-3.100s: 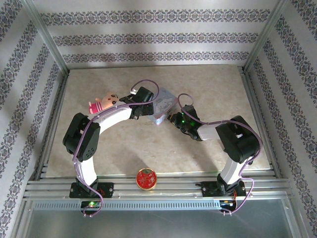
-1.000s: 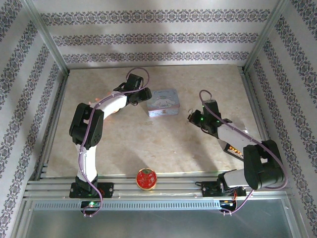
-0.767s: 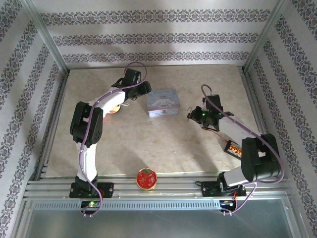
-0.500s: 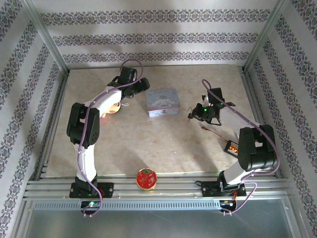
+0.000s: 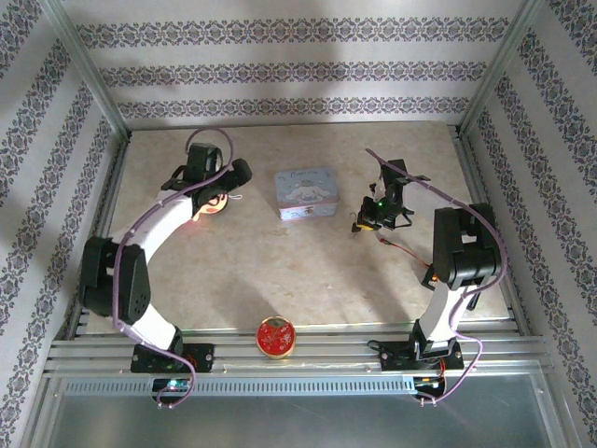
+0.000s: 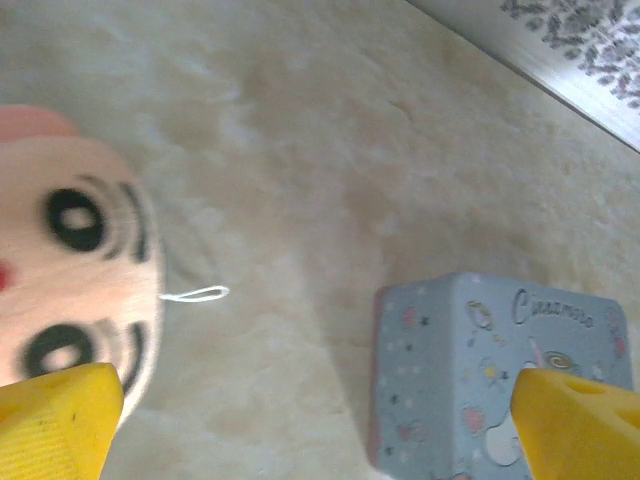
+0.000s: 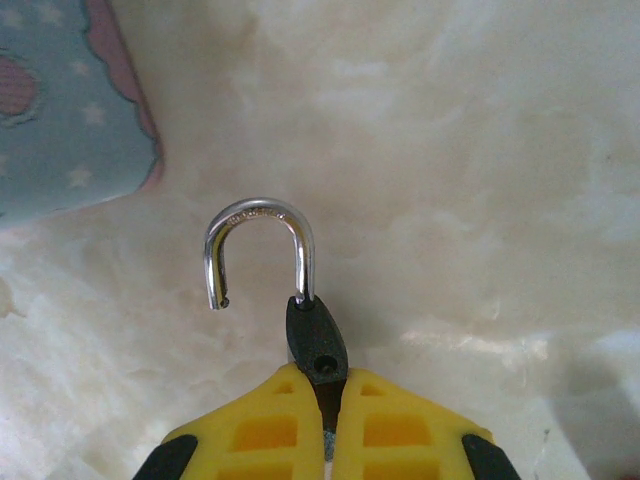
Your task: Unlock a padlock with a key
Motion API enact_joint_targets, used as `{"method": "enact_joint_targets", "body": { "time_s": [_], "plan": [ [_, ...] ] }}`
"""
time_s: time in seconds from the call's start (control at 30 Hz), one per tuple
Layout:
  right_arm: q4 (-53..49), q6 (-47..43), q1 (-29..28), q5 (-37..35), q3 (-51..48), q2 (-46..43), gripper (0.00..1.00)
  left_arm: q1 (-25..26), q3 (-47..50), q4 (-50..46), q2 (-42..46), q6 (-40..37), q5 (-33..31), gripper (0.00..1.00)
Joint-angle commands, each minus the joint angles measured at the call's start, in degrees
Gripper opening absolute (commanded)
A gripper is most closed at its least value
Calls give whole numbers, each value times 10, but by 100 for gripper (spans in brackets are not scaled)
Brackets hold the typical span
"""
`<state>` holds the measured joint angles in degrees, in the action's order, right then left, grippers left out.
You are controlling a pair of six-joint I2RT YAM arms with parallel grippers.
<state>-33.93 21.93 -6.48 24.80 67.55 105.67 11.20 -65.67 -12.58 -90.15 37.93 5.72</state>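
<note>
A black padlock (image 7: 316, 345) with its silver shackle (image 7: 260, 215) swung open sits between the yellow fingers of my right gripper (image 7: 322, 385), which is shut on the lock body. In the top view that right gripper (image 5: 366, 222) hovers just right of the blue tin. My left gripper (image 5: 233, 177) is open with nothing between its fingers (image 6: 60, 415), beside the pink doll. No key can be seen.
A blue cartoon tin (image 5: 308, 193) (image 6: 500, 380) stands mid-table. A pink plush doll (image 5: 210, 201) (image 6: 80, 270) lies left of it. A red round object (image 5: 276, 337) rests at the near edge. A small orange device with a cable (image 5: 435, 276) lies by the right arm.
Both grippers have drawn apart from the tin. The left arm swung left toward the doll. The right arm folded back while its gripper kept the padlock right of the tin.
</note>
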Motion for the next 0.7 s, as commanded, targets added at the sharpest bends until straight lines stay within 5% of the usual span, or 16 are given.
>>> {"method": "enact_joint_targets", "body": {
  "time_s": [0.0, 0.37, 0.67],
  "plan": [
    [-30, -25, 4, -23, 24, 17, 1, -23, 33, -4, 64, -1, -42, 99],
    [-53, -40, 6, -83, 42, 12, 29, -94, 124, -68, 224, -25, -142, 99],
    [-53, -21, 6, -141, 0, -113, 53, -123, 198, -41, 349, -37, -204, 99]
  ]
}}
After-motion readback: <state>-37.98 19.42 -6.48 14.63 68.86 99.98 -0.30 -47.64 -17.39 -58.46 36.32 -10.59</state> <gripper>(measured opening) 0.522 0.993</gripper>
